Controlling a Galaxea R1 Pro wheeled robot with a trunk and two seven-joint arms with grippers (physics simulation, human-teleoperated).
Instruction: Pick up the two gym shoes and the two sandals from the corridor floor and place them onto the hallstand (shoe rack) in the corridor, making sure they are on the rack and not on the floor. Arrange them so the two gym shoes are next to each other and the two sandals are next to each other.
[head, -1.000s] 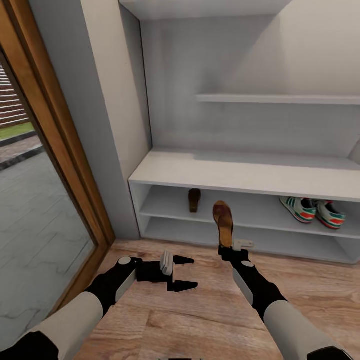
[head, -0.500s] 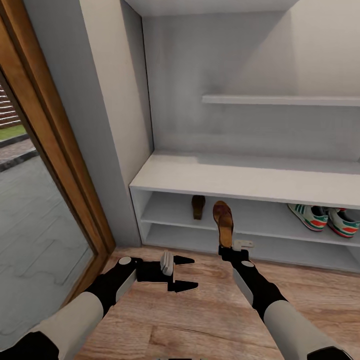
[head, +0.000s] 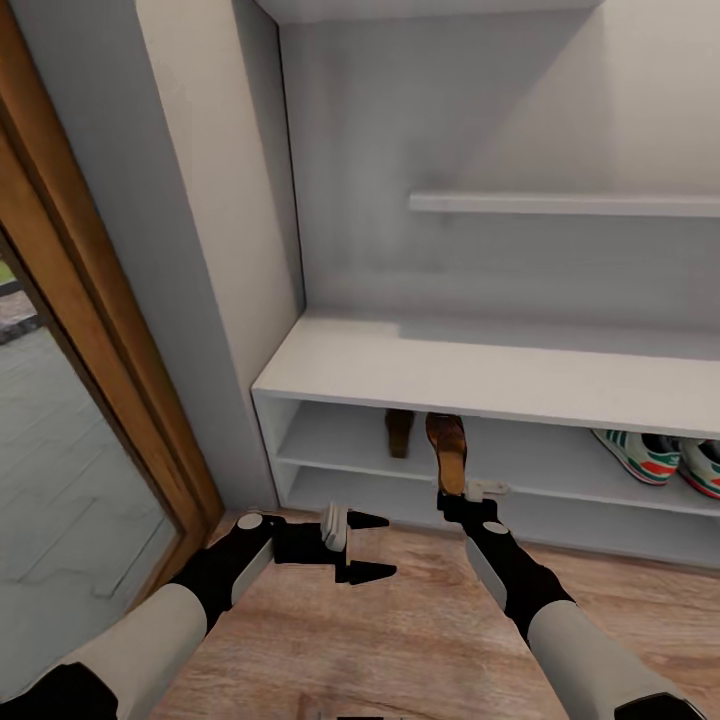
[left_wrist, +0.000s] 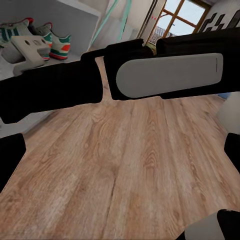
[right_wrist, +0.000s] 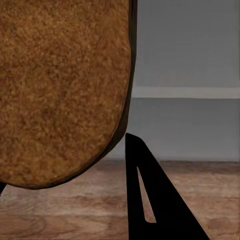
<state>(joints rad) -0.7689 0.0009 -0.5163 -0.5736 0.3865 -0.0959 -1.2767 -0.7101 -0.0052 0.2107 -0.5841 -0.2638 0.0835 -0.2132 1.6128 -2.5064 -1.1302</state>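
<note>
Brown sandal (head: 446, 452) still in right pincer (head: 452, 497), hallstand (head: 480, 372) nearer

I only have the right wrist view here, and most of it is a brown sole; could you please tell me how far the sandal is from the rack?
Observer: In the head view the right gripper holds the sandal upright at its heel, toe tip at the front edge of the hallstand's bench top, in front of the upper shoe shelf.
Operator: Thank you. Is its partner already there?
Observer: Yes, the other sandal sits on that upper shelf, just left of the held one.
Operator: And the gym shoes?
Observer: Both gym shoes stand side by side on the same shelf, far right.
Operator: Is the left arm in the way?
Observer: No, the left gripper is open and empty, low over the corridor floor.
</note>
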